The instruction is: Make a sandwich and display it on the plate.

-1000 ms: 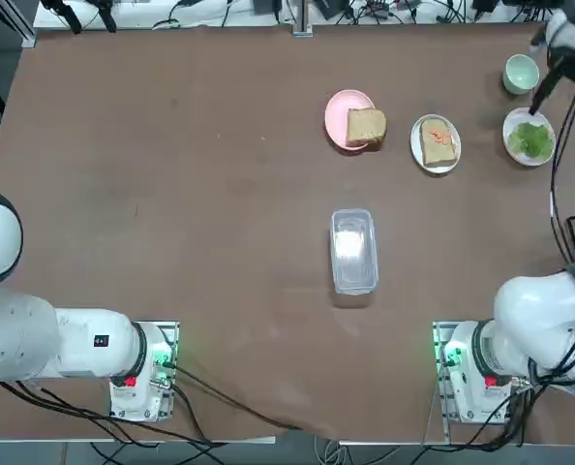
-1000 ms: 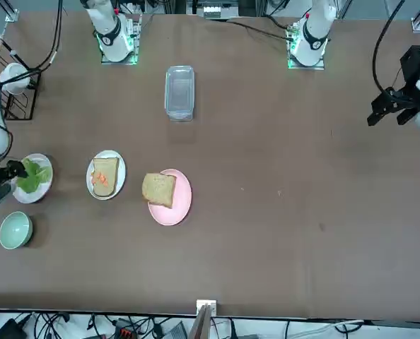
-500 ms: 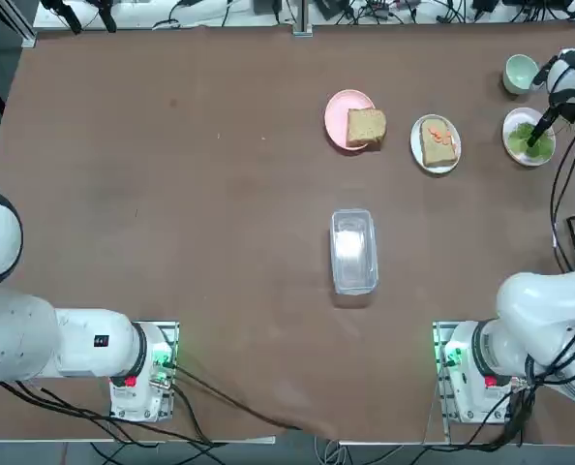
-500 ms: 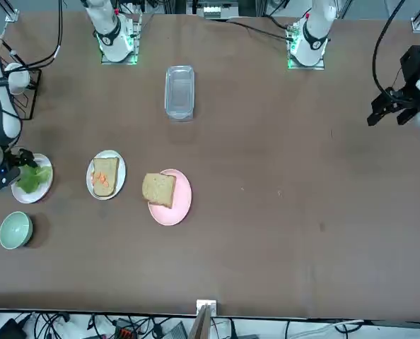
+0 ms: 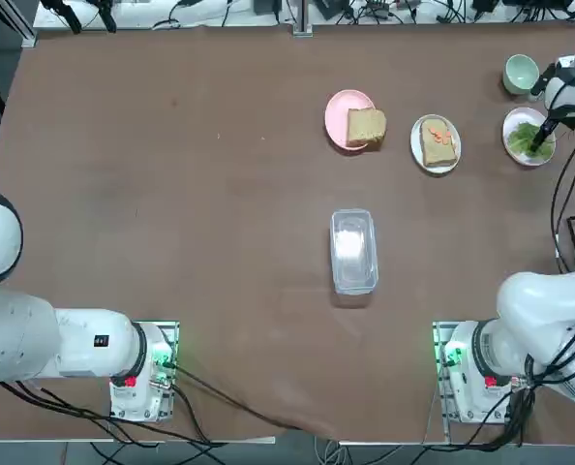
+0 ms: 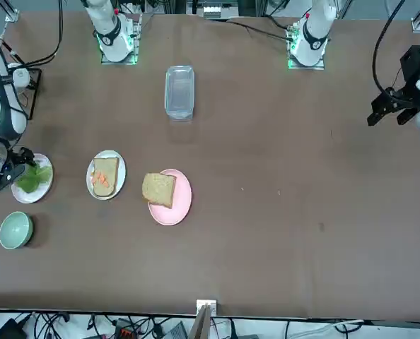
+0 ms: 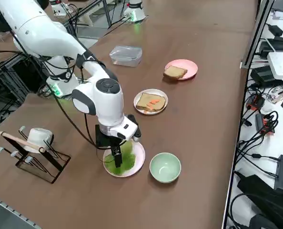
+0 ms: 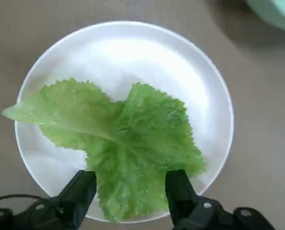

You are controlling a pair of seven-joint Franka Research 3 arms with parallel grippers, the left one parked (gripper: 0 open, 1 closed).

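Claw (image 8: 131,175) open, nothing gripped, right over lettuce (image 8: 147,134) on white dish (image 8: 152,52). At 9 o'clock from there, top view: plate (image 5: 416,143) with orange-topped bread (image 5: 435,145); farther along, pink plate (image 5: 336,118), plain bread (image 5: 367,126) overhanging its 4 o'clock edge.

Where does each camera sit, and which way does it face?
Top: overhead, looking down; both arms' white bases show, and the plastic box.
Front: across the table, facing the robot; parts of both arms, nearest the green cup.
Right side: raised at the robot's right, looking diagonally down; the right arm shows above the lettuce.
Right wrist: on that arm, facing the right hand's open fingers.
Front and right side share the green cup.
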